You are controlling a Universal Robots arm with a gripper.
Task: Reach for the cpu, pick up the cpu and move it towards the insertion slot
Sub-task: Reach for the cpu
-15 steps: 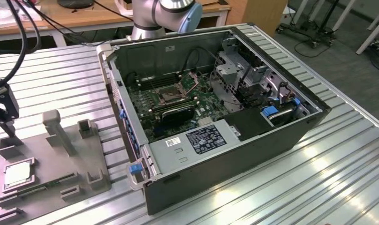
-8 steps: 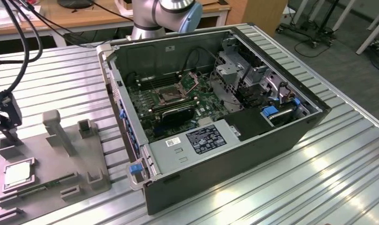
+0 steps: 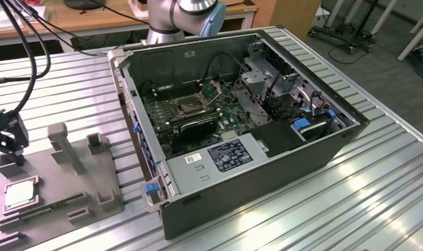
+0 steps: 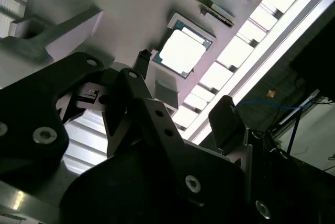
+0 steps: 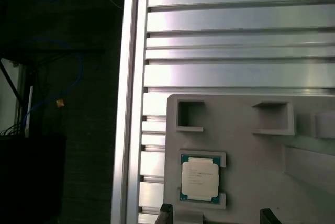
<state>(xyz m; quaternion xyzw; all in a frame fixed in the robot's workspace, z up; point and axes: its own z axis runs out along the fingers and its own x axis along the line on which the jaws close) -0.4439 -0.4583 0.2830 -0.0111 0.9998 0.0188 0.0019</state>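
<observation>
- Gripper (image 5: pixel 216 215) released and empty; its two dark fingertips (image 5: pixel 166 212) stand wider apart than the cpu
- Cpu (image 5: pixel 199 179) lies flat in a square recess of the grey fixture (image 5: pixel 251 156), silvery top up, thin green rim showing
- In both wrist views the cpu is clear of the fingertips, with no contact
- In the exterior view the gripper hangs over the fixture at that view's left edge, with the cpu a little below it and nearer the camera
- Fixture rests on the slatted metal table (image 3: pixel 379 172), close to the table's edge rail
- A thin green memory stick (image 3: pixel 47 209) lies in a groove of the fixture, just beside the cpu
- Slot (image 3: pixel 186 107) sits on the green board (image 3: pixel 155 112) inside the open case (image 3: pixel 267 172), near the middle of the exterior view
- Slot is well apart from both cpu and gripper, with the case wall between them
- Arm (image 3: pixel 184 15) rises behind the case at the top of the exterior view
</observation>
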